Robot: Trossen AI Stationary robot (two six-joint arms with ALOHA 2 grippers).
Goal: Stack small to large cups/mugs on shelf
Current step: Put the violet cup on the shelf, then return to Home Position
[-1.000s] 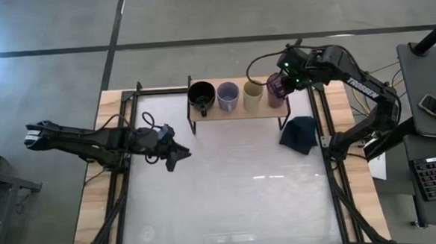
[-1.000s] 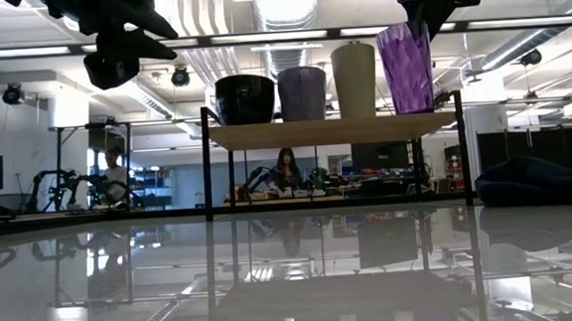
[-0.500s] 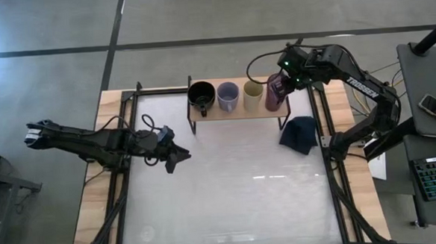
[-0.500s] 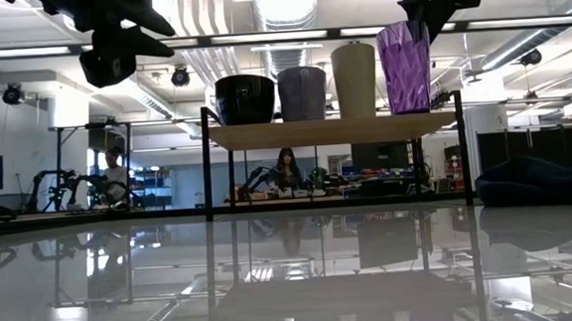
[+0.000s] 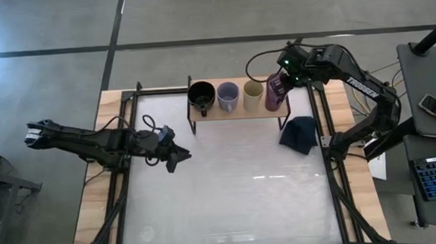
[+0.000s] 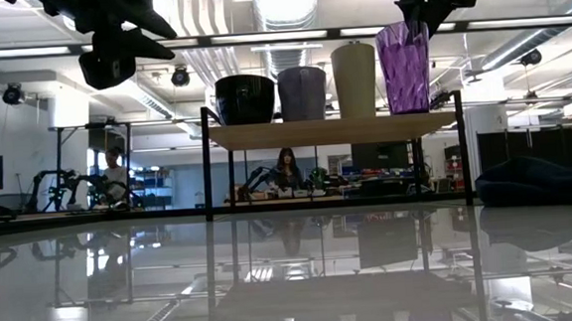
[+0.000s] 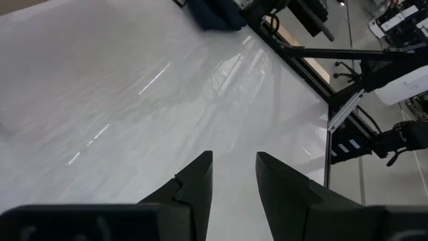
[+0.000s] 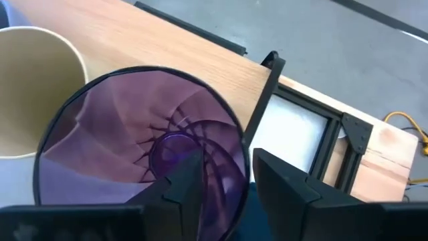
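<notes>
Shelf: low rack with a light wooden top board [image 5: 236, 110] on thin black legs, standing at the far edge of the white table [image 5: 229, 196]
Row on the shelf: from left to right in the high view, black handled mug [image 5: 200, 95], lavender-grey handled mug [image 5: 228, 96], cream handleless cup [image 5: 253, 95], purple tumbler [image 5: 275, 93]
Purple tumbler: at the right end of the board, just beside the cream cup; in the low view it leans slightly, its rim tipped toward the cream cup [image 6: 355, 79]
Right gripper: [image 5: 284, 79] directly above the tumbler's rim at the shelf's right end; the right wrist view looks straight down into the translucent purple tumbler [image 8: 127, 140]
Right fingers: one finger [image 8: 184, 184] sits inside the rim, the other [image 8: 281, 184] outside it, so they straddle the tumbler's wall with a narrow gap; whether they press on the wall cannot be told
Left gripper: [image 5: 176, 158] hovering over the left part of the table, well apart from the shelf, holding nothing
Left fingers: [image 7: 197, 184] slightly apart, with bare tabletop showing in the gap
Dark navy cloth: [image 5: 299, 133] lump on the table just in front of the shelf's right end
</notes>
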